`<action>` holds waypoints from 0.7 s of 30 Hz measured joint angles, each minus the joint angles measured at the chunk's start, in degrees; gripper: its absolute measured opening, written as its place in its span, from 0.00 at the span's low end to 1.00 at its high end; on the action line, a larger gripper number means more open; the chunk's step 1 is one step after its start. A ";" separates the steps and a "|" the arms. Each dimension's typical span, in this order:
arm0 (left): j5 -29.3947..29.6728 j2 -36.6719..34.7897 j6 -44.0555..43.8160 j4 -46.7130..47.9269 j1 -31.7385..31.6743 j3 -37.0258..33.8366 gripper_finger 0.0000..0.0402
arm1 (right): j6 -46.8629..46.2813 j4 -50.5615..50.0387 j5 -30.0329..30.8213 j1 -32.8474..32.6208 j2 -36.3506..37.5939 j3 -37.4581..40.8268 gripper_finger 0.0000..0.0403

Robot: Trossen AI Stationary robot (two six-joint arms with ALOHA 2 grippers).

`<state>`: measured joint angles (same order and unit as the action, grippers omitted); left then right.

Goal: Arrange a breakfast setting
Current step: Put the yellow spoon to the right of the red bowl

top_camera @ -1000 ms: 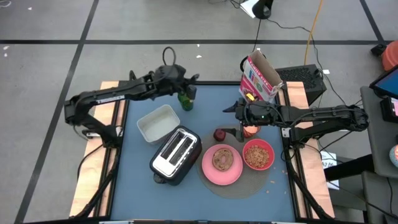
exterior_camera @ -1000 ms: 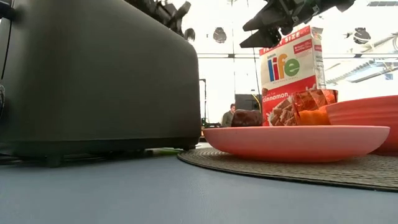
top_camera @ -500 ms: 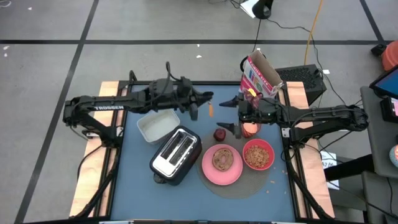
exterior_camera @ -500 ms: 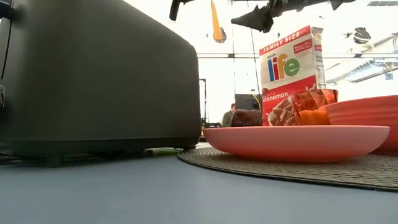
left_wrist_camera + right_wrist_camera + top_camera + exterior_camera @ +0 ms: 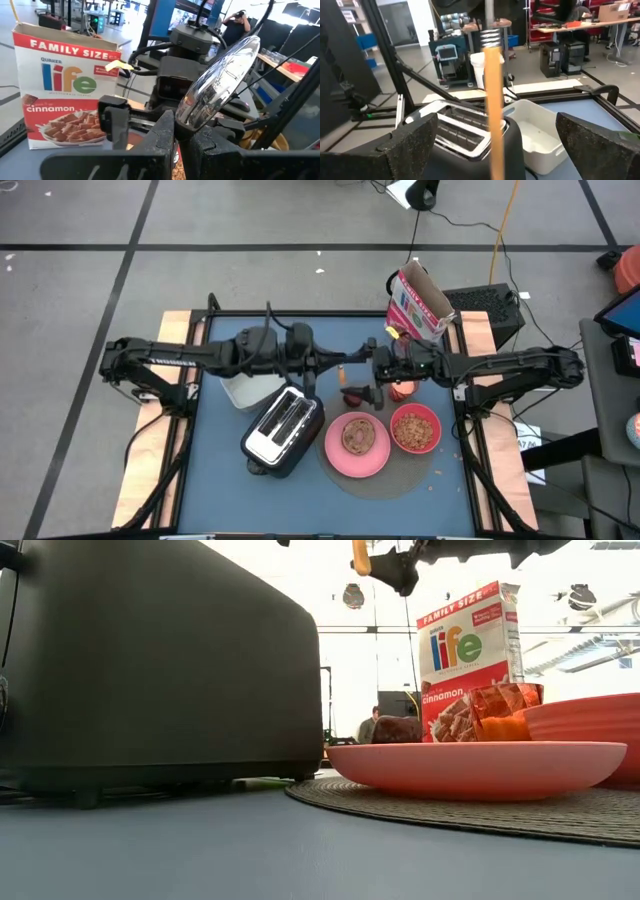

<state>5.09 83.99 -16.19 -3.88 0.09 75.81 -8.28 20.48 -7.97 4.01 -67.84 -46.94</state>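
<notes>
Holding the orange-handled spoon with the shiny metal bowl (image 5: 220, 75) in my left gripper (image 5: 330, 369), fingers clamped on its neck, I see it raised over the blue table (image 5: 210, 480), just past the silver-and-black toaster (image 5: 283, 426). My right gripper (image 5: 372, 362) faces it with fingers spread wide, the orange handle (image 5: 493, 110) between them. Below lie the dark red fruit (image 5: 354, 394), the large round pink plate (image 5: 357, 455) carrying browned bread (image 5: 358, 435), and the red bowl (image 5: 415, 429).
</notes>
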 joint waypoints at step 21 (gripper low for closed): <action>1.02 0.00 -0.02 0.28 0.38 0.00 0.04 | -0.08 2.03 0.15 0.02 -1.68 0.00 0.53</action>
<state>6.11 83.99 -16.21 -3.60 0.47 75.81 -8.36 22.50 -7.81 4.03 -69.52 -46.94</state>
